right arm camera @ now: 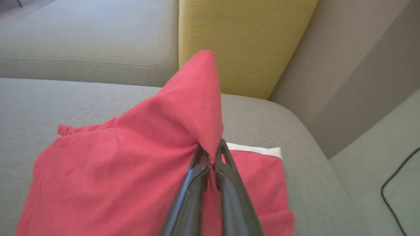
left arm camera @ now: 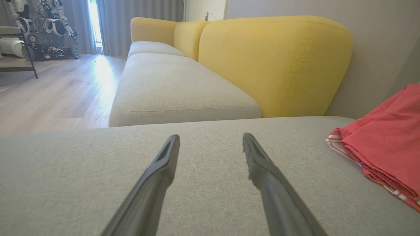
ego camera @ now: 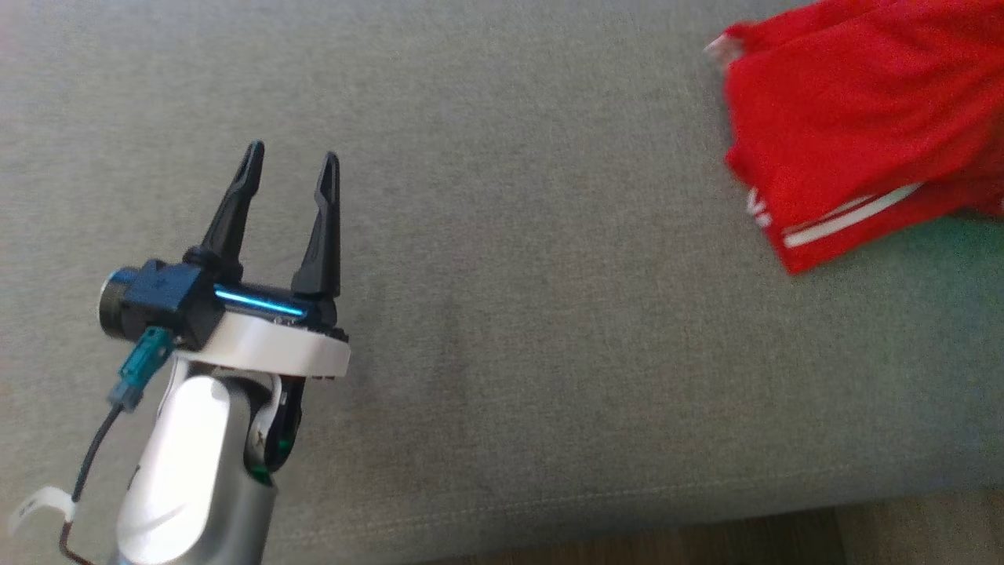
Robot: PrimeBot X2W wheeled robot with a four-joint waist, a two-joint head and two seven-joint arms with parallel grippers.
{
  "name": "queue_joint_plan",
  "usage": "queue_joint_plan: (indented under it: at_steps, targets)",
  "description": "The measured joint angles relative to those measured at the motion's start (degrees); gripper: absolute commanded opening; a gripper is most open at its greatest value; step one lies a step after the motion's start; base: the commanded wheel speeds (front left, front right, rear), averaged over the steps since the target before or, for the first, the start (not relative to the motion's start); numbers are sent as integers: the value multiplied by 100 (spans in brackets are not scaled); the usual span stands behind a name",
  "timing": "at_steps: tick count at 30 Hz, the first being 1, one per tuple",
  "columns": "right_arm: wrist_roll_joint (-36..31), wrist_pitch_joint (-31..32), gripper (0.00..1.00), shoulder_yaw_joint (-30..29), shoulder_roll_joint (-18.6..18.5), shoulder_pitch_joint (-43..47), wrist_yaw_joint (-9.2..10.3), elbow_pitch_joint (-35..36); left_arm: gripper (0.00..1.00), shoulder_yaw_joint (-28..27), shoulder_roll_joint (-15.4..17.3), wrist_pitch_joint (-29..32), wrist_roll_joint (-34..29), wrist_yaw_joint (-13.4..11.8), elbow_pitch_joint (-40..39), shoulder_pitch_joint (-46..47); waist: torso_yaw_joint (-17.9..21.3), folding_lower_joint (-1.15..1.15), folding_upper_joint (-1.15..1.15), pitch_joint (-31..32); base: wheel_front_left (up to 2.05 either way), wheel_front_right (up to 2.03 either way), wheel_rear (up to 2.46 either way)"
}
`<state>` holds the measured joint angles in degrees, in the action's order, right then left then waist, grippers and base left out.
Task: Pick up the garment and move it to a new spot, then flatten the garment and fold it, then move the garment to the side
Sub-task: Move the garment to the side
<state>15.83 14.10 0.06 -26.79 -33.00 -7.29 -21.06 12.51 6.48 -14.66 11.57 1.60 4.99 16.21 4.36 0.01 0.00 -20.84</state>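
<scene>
- Left gripper hovers over the grey sofa seat, jaws wide apart, nothing between them.
- Left wrist view, same story: the left gripper points across bare grey fabric toward the yellow backrest.
- The red garment lies on the seat at the far upper right of the head view, well apart from the left gripper.
- White stripes run along the garment's lower edge there.
- Over to the right wrist view: the right gripper has its jaws pressed together, clamped on a fold of the garment.
- The cloth stands up in a peak just above the jaws, and the rest spreads out rumpled on the seat below.
- A white band shows on the garment just right of the jaws.
- The backrest sits right behind the peak.
- From the left wrist, the garment is a layered heap at the right edge, resting on the seat.
- Wooden floor to the left, another robot parked far back by the curtains.
</scene>
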Motion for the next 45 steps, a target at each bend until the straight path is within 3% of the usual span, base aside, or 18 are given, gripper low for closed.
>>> queue_joint_plan:
  at_steps: [5,15,16,18,19,25,32,41,45]
  targets:
    - [43,20,0,-361,-293,-87,0,70,100,18,38,0,-53,46,-53,169,193,0,0,-324,0,0,0]
    - [98,222,0,-998,-304,-90,0,338,100,58,125,0,-134,93,-98,393,464,0,0,-733,0,0,0]
    - [133,221,10,-998,-303,-91,0,353,100,60,137,0,-134,93,-99,409,479,0,0,-753,0,0,0]
    - [207,197,48,-1002,-299,-98,0,355,100,67,149,0,-134,93,-96,411,500,0,0,-783,0,0,0]
    - [194,197,100,-1004,-275,-101,0,399,100,69,170,0,-133,93,-93,411,518,0,0,-793,0,0,0]
    - [111,92,100,-1193,-70,-30,0,736,100,67,196,0,-127,92,-35,410,548,0,0,-714,0,0,0]
    - [74,-64,100,-1337,491,561,0,1254,100,7,193,0,-48,38,46,364,547,0,0,-467,0,0,0]
    - [64,-409,100,-1014,1695,1824,0,2221,100,-70,172,-1,118,-66,155,-229,388,0,0,107,0,0,0]
    - [23,-580,100,-711,2038,2234,0,2382,100,-145,157,-1,170,-124,203,-431,230,0,0,348,0,0,0]
